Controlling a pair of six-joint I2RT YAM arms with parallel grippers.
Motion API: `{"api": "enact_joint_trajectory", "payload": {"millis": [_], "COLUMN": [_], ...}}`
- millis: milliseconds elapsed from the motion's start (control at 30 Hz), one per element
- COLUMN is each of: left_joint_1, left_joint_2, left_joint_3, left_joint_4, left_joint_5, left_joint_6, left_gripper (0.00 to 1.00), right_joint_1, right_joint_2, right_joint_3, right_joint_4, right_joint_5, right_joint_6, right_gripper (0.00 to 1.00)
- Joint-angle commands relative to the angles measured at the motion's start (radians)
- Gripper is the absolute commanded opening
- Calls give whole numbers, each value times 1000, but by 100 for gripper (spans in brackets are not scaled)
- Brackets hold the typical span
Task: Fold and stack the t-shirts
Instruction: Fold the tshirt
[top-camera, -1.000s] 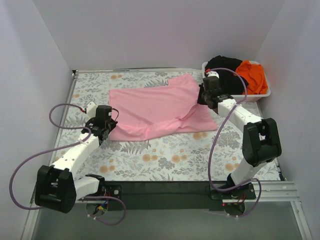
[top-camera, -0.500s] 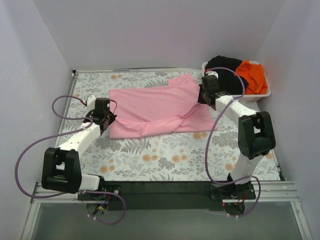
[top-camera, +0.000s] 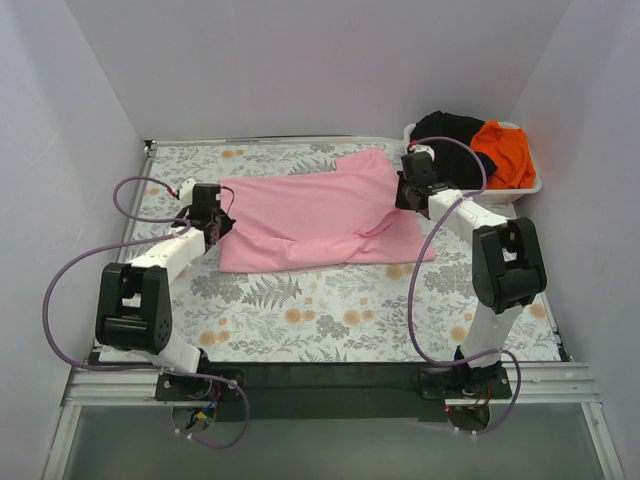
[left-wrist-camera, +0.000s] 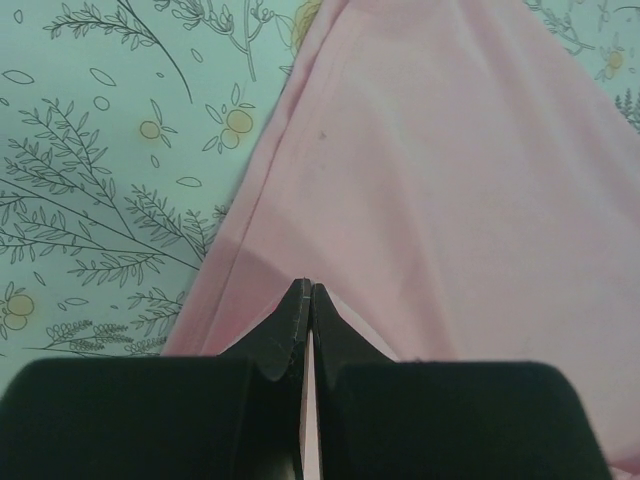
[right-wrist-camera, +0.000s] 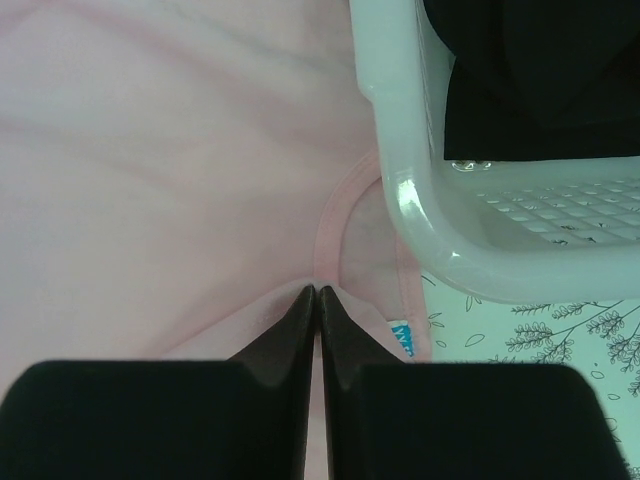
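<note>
Left gripper (left-wrist-camera: 305, 290) and right gripper (right-wrist-camera: 318, 292) are both pinched tight on opposite ends of the light pink t-shirt (top-camera: 300, 215).

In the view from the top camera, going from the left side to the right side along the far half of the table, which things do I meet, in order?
left pincer → light pink t-shirt → right pincer → black t-shirt → orange t-shirt
</note>
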Motion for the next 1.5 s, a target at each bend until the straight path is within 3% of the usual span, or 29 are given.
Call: {"api": "enact_joint_trajectory", "payload": {"millis": [0,333,400,433,467,500,567,600,700,933,1100,1300,1467], "left_joint_1": [18,42,42,42,42,42,42,42,41,35,33,29,27], "left_joint_2": [25,52,50,50,35,24,-22,-40,-126,-289,-381,-451,-468], "left_joint_3": [48,43,49,52,51,48,36,31,-12,-205,-302,-346,-359], "left_joint_4": [31,73,84,82,84,84,87,90,100,108,101,67,61], "left_joint_5": [-21,-15,1,-1,-4,-7,-19,-24,-30,-21,-10,-1,8], "left_joint_6": [30,47,57,59,60,57,53,51,39,-3,-3,-7,-12], "left_gripper": [0,0,17,31,64,74,88,89,89,89,89,89,89], "right_joint_1": [-2,-2,-2,-2,-2,-2,-2,-2,-4,48,171,202,204], "right_joint_2": [9,48,58,63,63,59,39,28,-30,-190,-224,-155,-83], "right_joint_3": [37,86,103,121,127,135,147,149,135,-95,-224,-204,-155], "right_joint_4": [6,-9,-11,-14,-14,-14,-14,-14,-3,126,228,285,288], "right_joint_5": [6,25,19,15,4,1,4,5,1,-129,-148,-188,-194], "right_joint_6": [-10,-24,-26,-30,-33,-36,-47,-50,-64,-113,-153,-164,-179], "right_gripper": [1,1,1,9,21,47,64,75,85,75,65,54,52]}}
